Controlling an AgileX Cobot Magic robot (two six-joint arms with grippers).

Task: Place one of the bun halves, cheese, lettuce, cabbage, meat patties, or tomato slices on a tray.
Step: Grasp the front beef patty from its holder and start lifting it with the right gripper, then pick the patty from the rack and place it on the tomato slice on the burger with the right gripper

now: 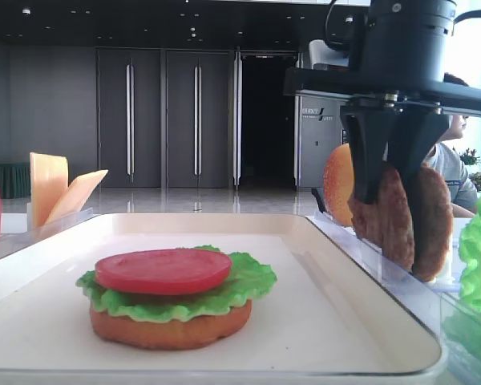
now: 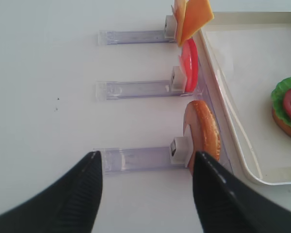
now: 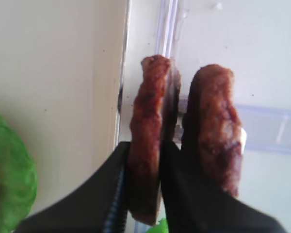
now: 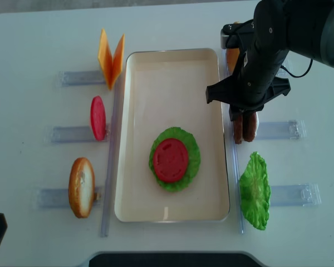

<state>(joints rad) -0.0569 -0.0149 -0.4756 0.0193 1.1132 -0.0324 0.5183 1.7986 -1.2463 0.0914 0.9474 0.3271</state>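
Cream-white tray (image 4: 134,139) holds your bun half (image 1: 170,325), lettuce (image 4: 193,158) and tomato slice (image 4: 170,160). Right of it, your right gripper (image 3: 160,160) grips one patty (image 3: 145,145); your left gripper (image 2: 146,167) stands open.

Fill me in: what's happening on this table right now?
A two-armed robot is building a toy burger. On the tray a bun half already carries lettuce and a tomato slice. The right gripper is at the holder beside the tray, its fingers closed around one of two upright meat patties, which has not been lifted out yet. The left gripper hangs open to the side of another bun half, touching nothing.
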